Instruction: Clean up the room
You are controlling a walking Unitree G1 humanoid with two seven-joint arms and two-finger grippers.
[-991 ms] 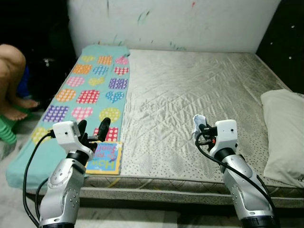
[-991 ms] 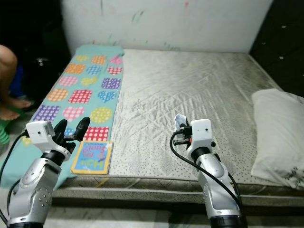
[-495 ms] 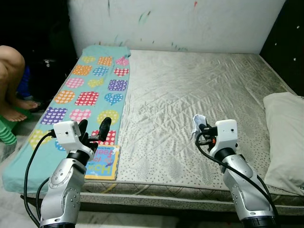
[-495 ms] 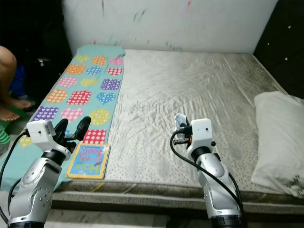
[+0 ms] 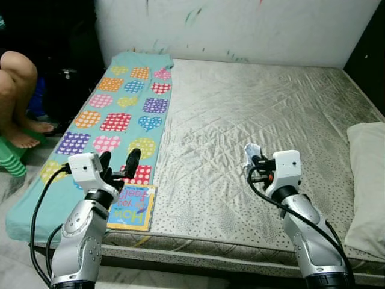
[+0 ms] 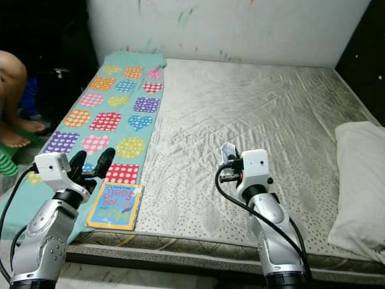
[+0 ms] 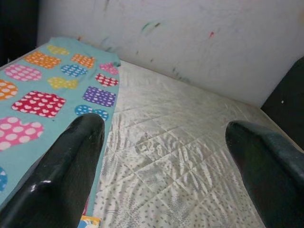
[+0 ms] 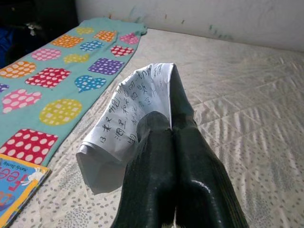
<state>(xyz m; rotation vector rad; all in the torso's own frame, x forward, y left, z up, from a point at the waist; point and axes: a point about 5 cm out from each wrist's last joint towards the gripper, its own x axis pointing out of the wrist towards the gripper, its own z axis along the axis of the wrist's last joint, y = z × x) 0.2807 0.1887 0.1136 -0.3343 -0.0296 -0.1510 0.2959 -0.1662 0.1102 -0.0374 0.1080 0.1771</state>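
Note:
My right gripper [image 5: 255,161] is shut on a crumpled white paper [image 8: 128,114] with handwriting, held above the bare mattress [image 5: 252,108]. The paper [image 5: 251,153] sticks up past the fingertips. My left gripper [image 5: 118,164] stands open over the near left corner of the bed, its fingers [image 7: 61,171] spread wide with nothing between them. Just below it a colourful children's book [image 5: 132,206] lies flat at the mattress edge, on a teal blanket [image 5: 114,114] patterned with dotted hearts and shapes.
A white pillow [image 5: 367,180] lies at the bed's right edge. A person's bare legs [image 5: 18,90] show at the far left beside the bed, by a green striped thing [image 5: 11,164]. A marked white wall [image 5: 240,30] stands behind the bed.
The camera has shifted, so the bed sits further right in view. Both grippers keep their pose; the right one still holds the paper.

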